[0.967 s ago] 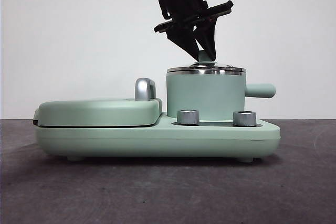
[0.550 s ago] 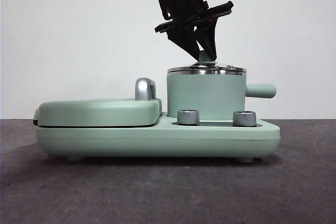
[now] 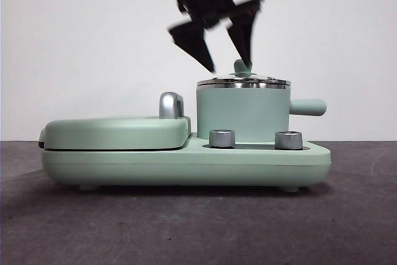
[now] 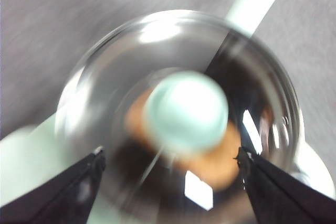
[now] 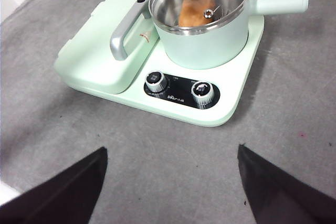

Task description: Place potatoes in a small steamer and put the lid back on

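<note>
The lid (image 3: pixel 243 82) is seated on the small steamer (image 3: pixel 243 113), and the potato (image 5: pixel 195 9) is seen inside through the glass (orange-brown, partly hidden by the lid's knob (image 4: pixel 185 111)). The left gripper (image 3: pixel 222 44) is held just above the knob, its jaws spread apart and clear of it. The right gripper (image 5: pixel 170 174) is kept well back over the table (image 5: pixel 79 129), jaws wide apart.

A mint-green cooker base (image 5: pixel 231 106) is seen resting flat on a dark grey table (image 5: pixel 79 145), with two steel knobs (image 3: pixel 223 138) in front.
</note>
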You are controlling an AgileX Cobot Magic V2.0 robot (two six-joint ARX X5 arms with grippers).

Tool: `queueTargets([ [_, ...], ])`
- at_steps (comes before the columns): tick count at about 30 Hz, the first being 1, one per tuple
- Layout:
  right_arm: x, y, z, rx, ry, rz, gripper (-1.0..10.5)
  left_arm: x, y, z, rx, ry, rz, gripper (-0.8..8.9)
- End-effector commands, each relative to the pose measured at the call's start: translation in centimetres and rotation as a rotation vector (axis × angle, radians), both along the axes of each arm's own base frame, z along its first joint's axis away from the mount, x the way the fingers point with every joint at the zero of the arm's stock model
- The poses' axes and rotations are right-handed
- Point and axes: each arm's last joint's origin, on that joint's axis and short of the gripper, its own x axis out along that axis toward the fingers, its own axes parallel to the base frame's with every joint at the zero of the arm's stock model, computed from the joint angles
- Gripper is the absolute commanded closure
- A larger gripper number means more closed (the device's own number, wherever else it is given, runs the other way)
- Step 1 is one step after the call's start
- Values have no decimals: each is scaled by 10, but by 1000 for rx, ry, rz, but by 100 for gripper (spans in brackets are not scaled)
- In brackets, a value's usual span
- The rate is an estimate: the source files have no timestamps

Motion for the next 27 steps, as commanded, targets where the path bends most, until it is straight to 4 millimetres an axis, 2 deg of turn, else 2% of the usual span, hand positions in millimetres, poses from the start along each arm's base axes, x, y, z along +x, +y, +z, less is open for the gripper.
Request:
queueTargets([
  [1,1,2,3,23,-15,5,556,-34,30,57,-34,-33,16,393],
  [4,1,2,4,28,-23,7,556,-66,73,95,-77,-33,78,394],
  [6,1,2,4,18,-30,17,556,-91,104,109,-92,-50,101,394],
  [7,1,2,4,11,-35,21,556,-105,116,109,-86,-48,108,394],
  [9,1,2,4,4,-41,26,556,-137,139,101,-65,-32,109,394],
  [14,2,2,4,-12,-53,38,556,-189,171,77,-63,-30,100,396],
  [20,0,3,4,-23,-52,102,556,-236,200,39,-128,-50,143,408],
  [24,0,3,4,-23,-53,106,556,-259,214,13,-222,-94,191,423],
  [25,0,3,4,-23,-53,107,556,-263,216,7,-246,-102,203,465],
  [26,0,3,4,-24,-52,107,603,-268,219,0,-274,-112,216,609],
  [27,0,3,4,-23,-52,108,711,-271,221,-4,-287,-122,219,785],
])
